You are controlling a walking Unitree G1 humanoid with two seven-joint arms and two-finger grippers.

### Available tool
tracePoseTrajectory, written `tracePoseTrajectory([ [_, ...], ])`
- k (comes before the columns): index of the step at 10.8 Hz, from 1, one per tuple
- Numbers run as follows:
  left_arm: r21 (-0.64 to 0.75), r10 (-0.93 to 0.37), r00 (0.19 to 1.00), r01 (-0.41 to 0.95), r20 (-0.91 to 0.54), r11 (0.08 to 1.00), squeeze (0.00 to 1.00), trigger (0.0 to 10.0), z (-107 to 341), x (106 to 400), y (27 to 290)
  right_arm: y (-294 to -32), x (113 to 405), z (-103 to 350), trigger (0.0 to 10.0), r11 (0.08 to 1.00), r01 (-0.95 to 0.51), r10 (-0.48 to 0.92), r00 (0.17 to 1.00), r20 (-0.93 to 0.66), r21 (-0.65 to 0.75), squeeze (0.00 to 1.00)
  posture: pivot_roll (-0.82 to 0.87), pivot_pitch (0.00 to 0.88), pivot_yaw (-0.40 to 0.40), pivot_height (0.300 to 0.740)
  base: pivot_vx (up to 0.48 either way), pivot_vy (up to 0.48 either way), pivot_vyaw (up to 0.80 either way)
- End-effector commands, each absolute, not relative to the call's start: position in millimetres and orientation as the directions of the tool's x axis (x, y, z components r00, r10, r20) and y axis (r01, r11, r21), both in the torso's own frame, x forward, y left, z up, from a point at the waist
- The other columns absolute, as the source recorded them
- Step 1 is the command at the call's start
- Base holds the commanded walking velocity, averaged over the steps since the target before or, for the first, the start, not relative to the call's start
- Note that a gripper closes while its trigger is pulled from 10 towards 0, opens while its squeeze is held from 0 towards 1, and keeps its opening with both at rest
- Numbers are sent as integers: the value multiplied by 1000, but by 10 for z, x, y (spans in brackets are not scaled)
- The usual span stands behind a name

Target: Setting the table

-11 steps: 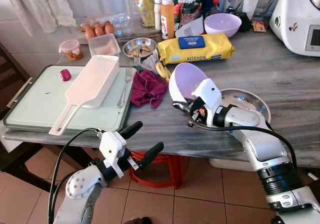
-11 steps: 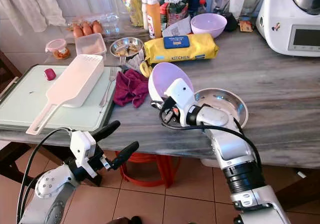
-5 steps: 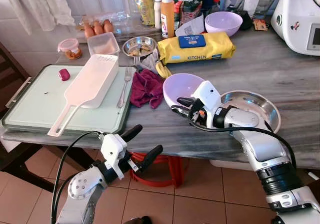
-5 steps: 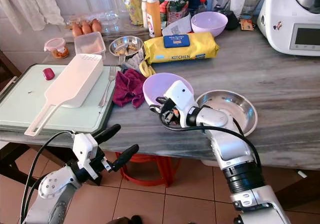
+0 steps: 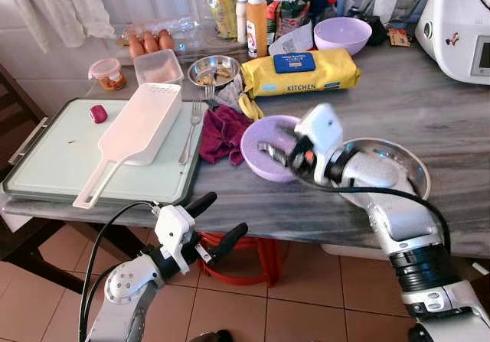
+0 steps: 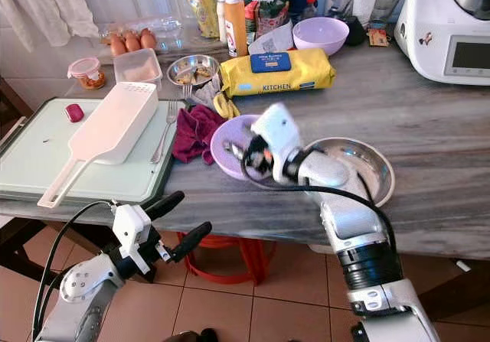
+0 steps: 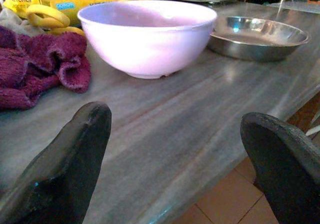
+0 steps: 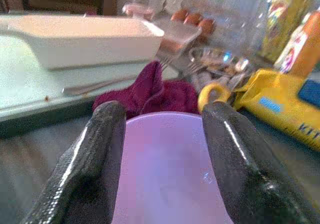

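So my right gripper point(image 6: 246, 152) is hovering over the lilac bowl point(image 5: 268, 139) with its fingers point(image 8: 97, 149) spread apart, not gripping anything. The bowl is sitting upright near the front edge of the bench point(image 5: 429, 105), between the maroon cloth point(image 5: 226, 131) and the steel pan point(image 5: 387, 162). My left gripper point(image 5: 218, 221) is just in front of the front edge, fingers wide open, holding nothing.

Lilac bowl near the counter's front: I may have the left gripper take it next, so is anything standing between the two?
Nothing visible does. The left gripper faces the lilac bowl across bare counter; the maroon cloth lies off to one side.
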State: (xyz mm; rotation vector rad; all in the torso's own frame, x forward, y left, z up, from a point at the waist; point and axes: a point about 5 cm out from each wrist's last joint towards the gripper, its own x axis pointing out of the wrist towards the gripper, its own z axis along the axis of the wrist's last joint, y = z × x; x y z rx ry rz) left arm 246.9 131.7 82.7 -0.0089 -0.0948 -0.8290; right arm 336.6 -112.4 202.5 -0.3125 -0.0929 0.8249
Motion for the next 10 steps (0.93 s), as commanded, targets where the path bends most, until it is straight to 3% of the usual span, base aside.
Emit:
tracePoseTrajectory([
  [1,43,-739,669,738,76,673,0,10000,821,2472,1353,-1092,3347,2160,10000,647,-690,734,678,21,-325,1000,-65,128,120,740,0,0,0],
  [3,52,-733,674,732,90,679,0,10000,861,2495,1327,-1132,3255,2269,10000,707,-624,688,716,118,-335,1000,-70,121,114,740,0,0,0],
  [4,57,-721,685,719,107,692,0,10000,911,2513,1321,-1226,3153,2314,10000,783,-555,613,765,199,-280,0,-71,119,111,740,0,0,0],
  [7,64,-712,688,711,141,700,0,10000,1067,2548,1311,-1533,2870,2233,10000,923,-324,370,894,252,-207,0,-92,115,119,740,0,0,0],
  [10,69,-736,660,736,149,674,0,10000,1191,2557,1242,-1906,2622,1928,10000,977,-34,61,990,124,-209,0,-126,124,143,740,0,0,0],
])
